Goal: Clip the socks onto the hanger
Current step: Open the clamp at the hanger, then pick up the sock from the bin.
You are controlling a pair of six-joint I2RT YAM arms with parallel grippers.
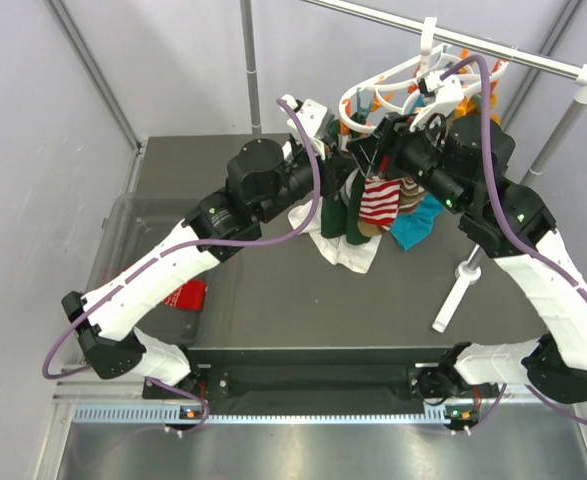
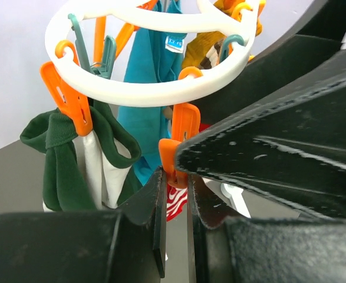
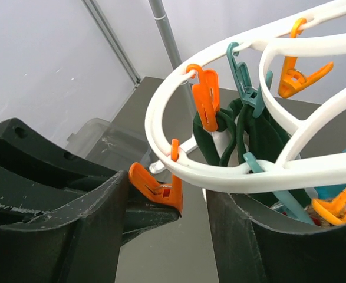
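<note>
The white oval hanger (image 1: 373,85) hangs from the rail at the back right, and its ring also shows in the left wrist view (image 2: 131,91) and the right wrist view (image 3: 220,174). A red-and-white striped sock (image 1: 378,200) hangs under it, beside a brown-and-cream sock (image 1: 410,195). My left gripper (image 1: 361,165) is nearly shut, its tips (image 2: 174,177) at an orange clip (image 2: 171,162) with the clip's lower end between them. My right gripper (image 1: 398,150) is open around the same orange clip (image 3: 161,186). Its left finger touches the clip's lever.
Dark green-and-white socks (image 1: 333,215) and a teal one (image 1: 413,225) hang clipped on the hanger. A clear plastic bin (image 1: 123,230) holding a red item (image 1: 185,295) sits at the table's left. The grey rail (image 1: 493,50) and its white stand foot (image 1: 458,290) are at the right.
</note>
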